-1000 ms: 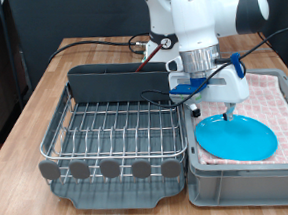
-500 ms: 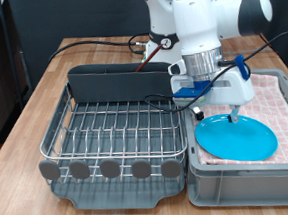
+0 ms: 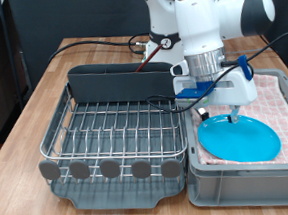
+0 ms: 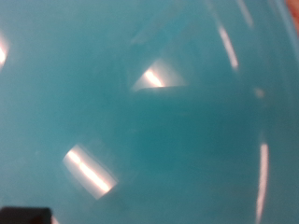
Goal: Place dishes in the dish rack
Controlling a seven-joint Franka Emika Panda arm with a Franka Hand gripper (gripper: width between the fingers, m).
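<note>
Wooden table (image 3: 43, 95) | dish rack (image 3: 111, 135) wires bare | end effector (image 3: 228, 113) above plate (image 3: 237, 138) far edge, gripper open

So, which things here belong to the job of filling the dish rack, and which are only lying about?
Belongs to the job:
- light-blue plate, in the bin
- dish rack, nothing on its wires
- gripper, just over the plate

Only lying about:
- grey bin
- checked cloth
- wooden table
</note>
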